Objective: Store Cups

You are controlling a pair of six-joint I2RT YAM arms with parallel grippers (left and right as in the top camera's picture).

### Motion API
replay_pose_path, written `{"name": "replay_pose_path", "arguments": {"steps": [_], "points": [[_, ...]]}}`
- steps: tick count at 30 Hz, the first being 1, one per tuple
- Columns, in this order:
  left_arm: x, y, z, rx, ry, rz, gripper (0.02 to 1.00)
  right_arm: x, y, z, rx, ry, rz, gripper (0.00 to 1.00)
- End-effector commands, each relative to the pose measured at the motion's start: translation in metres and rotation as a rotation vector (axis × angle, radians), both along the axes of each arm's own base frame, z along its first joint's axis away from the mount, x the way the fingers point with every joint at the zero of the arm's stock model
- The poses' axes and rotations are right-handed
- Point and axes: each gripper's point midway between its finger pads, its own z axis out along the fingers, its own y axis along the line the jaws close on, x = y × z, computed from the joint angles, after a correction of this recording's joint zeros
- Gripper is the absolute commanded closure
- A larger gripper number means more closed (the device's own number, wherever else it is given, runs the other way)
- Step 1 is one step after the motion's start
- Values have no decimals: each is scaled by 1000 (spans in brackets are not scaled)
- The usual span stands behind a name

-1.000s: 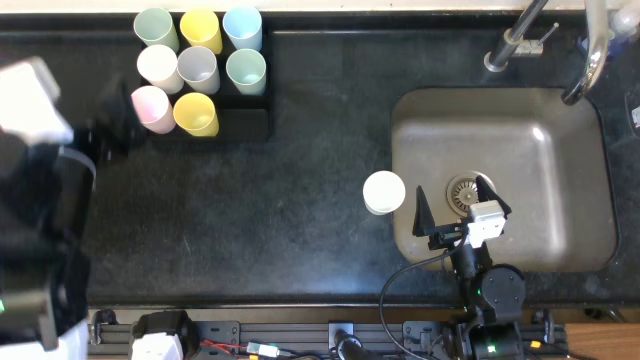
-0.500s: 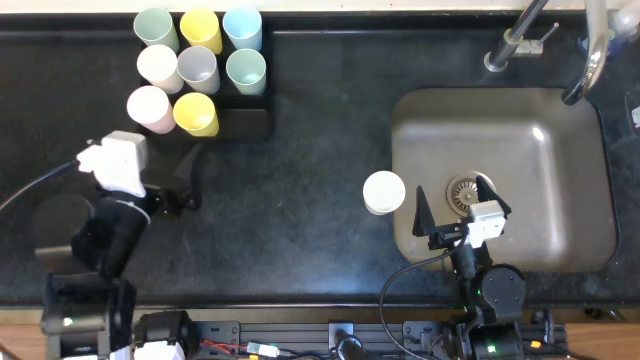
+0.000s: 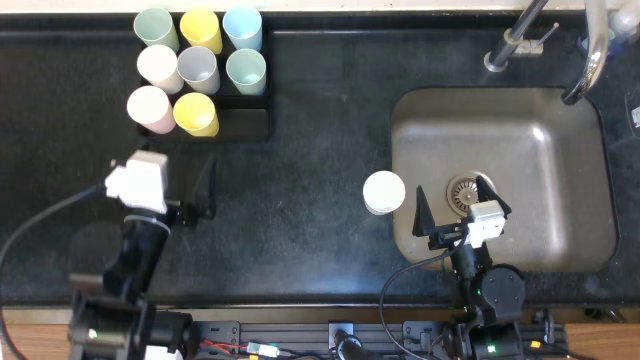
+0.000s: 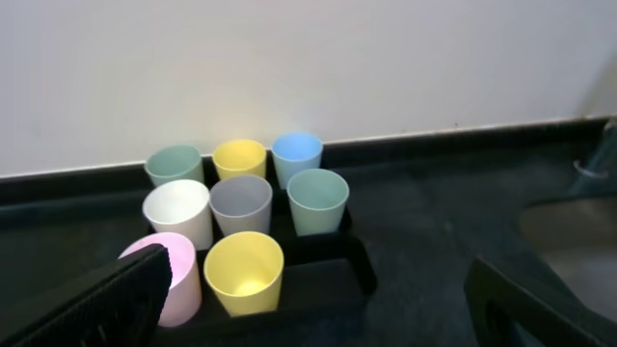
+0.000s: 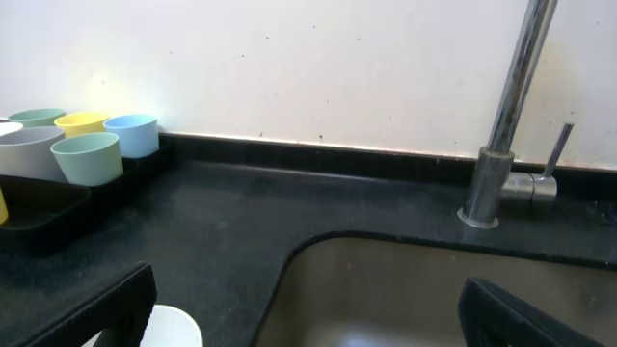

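Observation:
Several pastel cups stand in a black tray (image 3: 250,124) at the back left of the counter, among them a pink cup (image 3: 148,107) (image 4: 162,278) at the front left corner and a yellow cup (image 3: 195,113) (image 4: 243,274) beside it. The tray's front right slot (image 4: 326,280) is empty. A lone white cup (image 3: 383,192) (image 5: 174,330) stands on the counter by the sink's left rim. My left gripper (image 3: 205,192) (image 4: 318,328) hovers open in front of the tray, holding nothing. My right gripper (image 3: 455,198) (image 5: 308,328) is open over the sink's front left part, just right of the white cup.
The steel sink (image 3: 560,130) (image 5: 405,280) takes up the right side, with a tap (image 3: 520,35) (image 5: 501,125) behind it. A white wall backs the counter. Dark counter (image 3: 310,200) lies bare between the tray and the white cup.
My left arm has drawn back from the pink cup at the tray, toward the front and right, and now hovers lower. The pink cup stands freed. The right arm has not moved.

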Motion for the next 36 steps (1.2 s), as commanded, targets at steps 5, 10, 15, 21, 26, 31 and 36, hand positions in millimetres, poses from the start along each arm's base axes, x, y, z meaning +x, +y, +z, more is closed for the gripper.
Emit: {"name": "replay_pose_path", "arguments": {"steps": [5,10,15,21,26,31,36], "points": [[-18,4,-42,-13,-44,21,18,1,-2,-4,0,3,-10,3],[-27,5,-51,-16,-87,21,18,1,-2,-4,0,3,-10,3],[-33,6,-53,-25,-168,21,18,1,-2,-4,0,3,-10,3],[-24,4,-75,-28,-196,13,18,1,-2,-4,0,3,-10,3],[-19,7,-99,-28,-145,36,18,1,-2,-4,0,3,-10,5],[-19,12,-109,-22,-103,62,18,1,-2,-4,0,3,-10,5],[-20,8,-116,-20,-77,41,18,1,-2,-4,0,3,-10,3]]}}
